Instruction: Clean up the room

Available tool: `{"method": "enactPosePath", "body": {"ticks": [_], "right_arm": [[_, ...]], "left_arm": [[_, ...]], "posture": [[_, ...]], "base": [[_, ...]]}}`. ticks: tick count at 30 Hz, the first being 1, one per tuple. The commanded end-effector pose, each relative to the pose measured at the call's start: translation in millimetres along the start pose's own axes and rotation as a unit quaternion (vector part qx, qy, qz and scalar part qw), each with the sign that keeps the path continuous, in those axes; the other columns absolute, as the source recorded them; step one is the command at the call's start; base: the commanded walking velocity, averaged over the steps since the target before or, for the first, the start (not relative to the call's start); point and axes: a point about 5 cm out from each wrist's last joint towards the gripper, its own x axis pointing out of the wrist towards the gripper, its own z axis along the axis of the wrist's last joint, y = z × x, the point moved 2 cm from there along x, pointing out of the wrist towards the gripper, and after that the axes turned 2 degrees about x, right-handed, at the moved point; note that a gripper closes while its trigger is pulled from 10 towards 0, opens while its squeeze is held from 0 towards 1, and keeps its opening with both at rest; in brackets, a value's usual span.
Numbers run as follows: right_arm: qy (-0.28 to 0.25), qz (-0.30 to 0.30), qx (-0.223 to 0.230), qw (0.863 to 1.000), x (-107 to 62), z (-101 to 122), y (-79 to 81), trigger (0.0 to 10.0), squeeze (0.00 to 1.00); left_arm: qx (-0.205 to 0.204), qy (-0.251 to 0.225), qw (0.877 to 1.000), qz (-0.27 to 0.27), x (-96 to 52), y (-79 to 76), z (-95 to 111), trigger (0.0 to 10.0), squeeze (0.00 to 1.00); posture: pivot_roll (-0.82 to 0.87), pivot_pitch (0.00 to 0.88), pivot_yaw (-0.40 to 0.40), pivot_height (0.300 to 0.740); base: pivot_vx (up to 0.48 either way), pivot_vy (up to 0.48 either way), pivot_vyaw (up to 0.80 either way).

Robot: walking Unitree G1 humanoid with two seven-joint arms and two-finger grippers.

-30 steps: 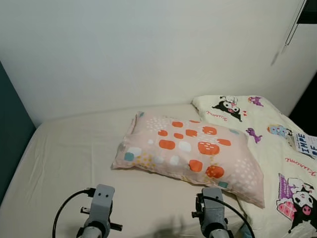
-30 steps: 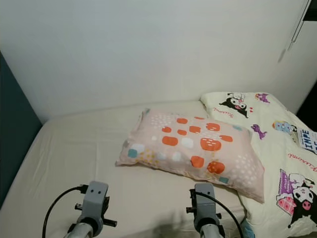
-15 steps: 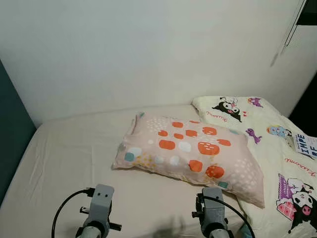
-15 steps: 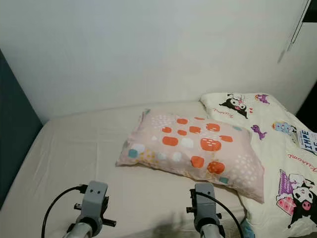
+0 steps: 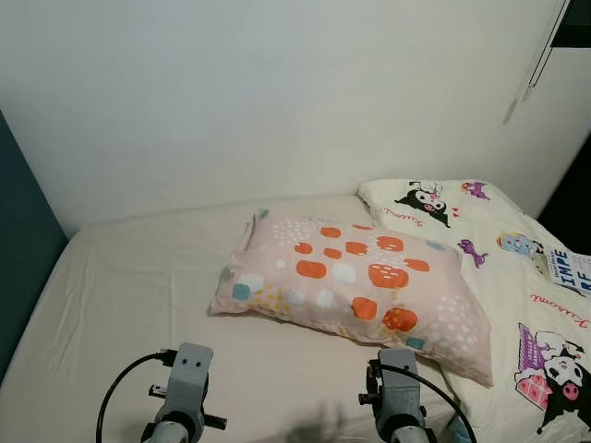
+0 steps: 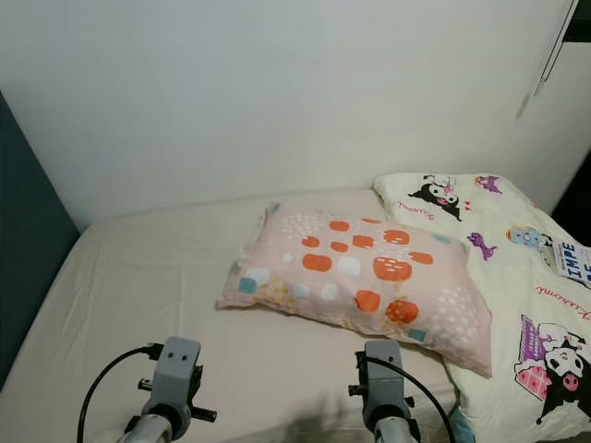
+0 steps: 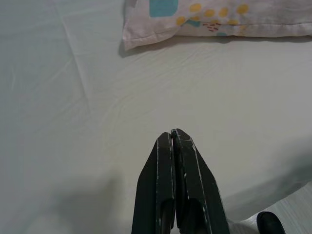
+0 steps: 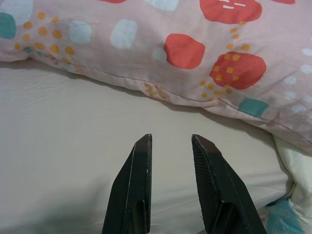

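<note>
left gripper (image 7: 171, 132): clenched tight, holding nothing, hovering over the bed (image 7: 97, 97)
right gripper (image 8: 170, 140): fingers parted, empty (just short of the pillow (image 8: 195, 53))

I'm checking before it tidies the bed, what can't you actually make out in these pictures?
- Blanket: cut off by the eye views' right edge.
- Printed paper: text cut off there.
- Pillow: underside hidden.
- Turquoise item: cropped at the right wrist view's corner, unidentifiable.

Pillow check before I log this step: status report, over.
Left gripper shut, empty, over bare sheet. Right gripper open, short of pillow. Pillow flat on bed, one end overlapping cartoon blanket. Nothing in the way.
</note>
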Motion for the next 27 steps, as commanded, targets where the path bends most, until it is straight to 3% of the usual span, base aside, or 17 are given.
{"method": "enactPosePath", "body": {"ticks": [1,12,27], "right_arm": [[-0.005,-0.001,0.007,1.0,0.0,1.3,-0.1,10.0,0.0],[-0.006,0.002,0.003,1.0,0.4,2.8,0.6,10.0,0.0],[-0.016,0.008,-0.001,1.0,1.0,6.5,2.0,10.0,0.0]], "left_arm": [[0.006,0.01,1.0,0.0,-1.2,2.0,-4.2,10.0,0.0],[0.006,0.009,1.0,0.0,-1.2,2.3,-3.8,10.0,0.0],[0.006,0.009,1.0,0.001,-1.0,2.5,-3.2,10.0,0.0]], "posture": [[0.03,0.112,-0.007,0.676],[0.03,0.111,-0.007,0.681],[0.03,0.112,-0.006,0.74]], "base": [[0.0,0.0,0.0],[0.0,0.0,0.0],[0.0,0.0,0.0]]}}
